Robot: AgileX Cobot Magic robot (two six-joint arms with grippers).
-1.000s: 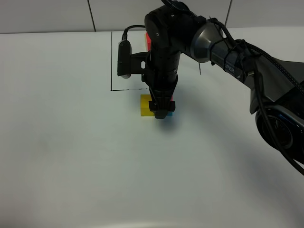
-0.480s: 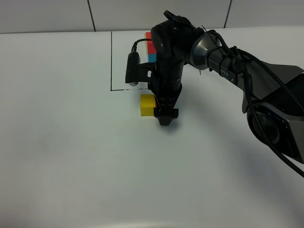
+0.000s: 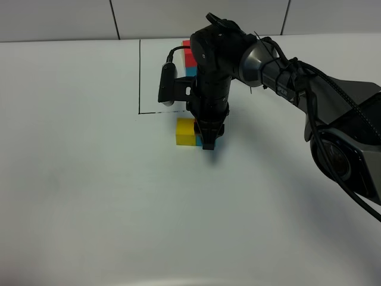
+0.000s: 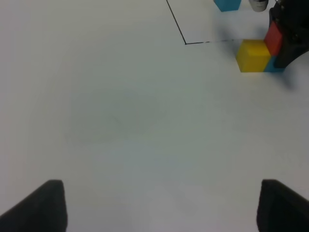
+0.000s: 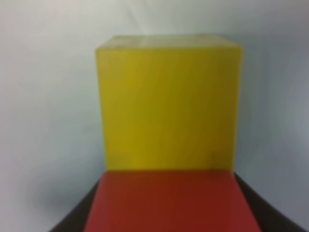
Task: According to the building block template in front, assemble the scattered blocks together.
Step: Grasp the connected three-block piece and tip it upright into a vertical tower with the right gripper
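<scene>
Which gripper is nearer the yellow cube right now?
Right. The right gripper stands directly beside the yellow cube; the left gripper is far away across bare table.

The right arm (image 3: pixel 309 89) reaches in from 3 o'clock across the middle, its wrist turned straight down. The right end effector (image 3: pixel 209 142) points vertically at the table, jaws closed. The left end effector (image 4: pixel 159 205) hangs apart, with two dark fingertips (image 4: pixel 36 205) spread wide, holding nothing.

Your right end effector (image 3: pixel 209 142) has moved down and closed — it now sits narrower over the stack. The cyan-blue cube (image 3: pixel 199 140) shows again beside the yellow cube (image 3: pixel 185 131) — it was hidden a moment ago.
</scene>
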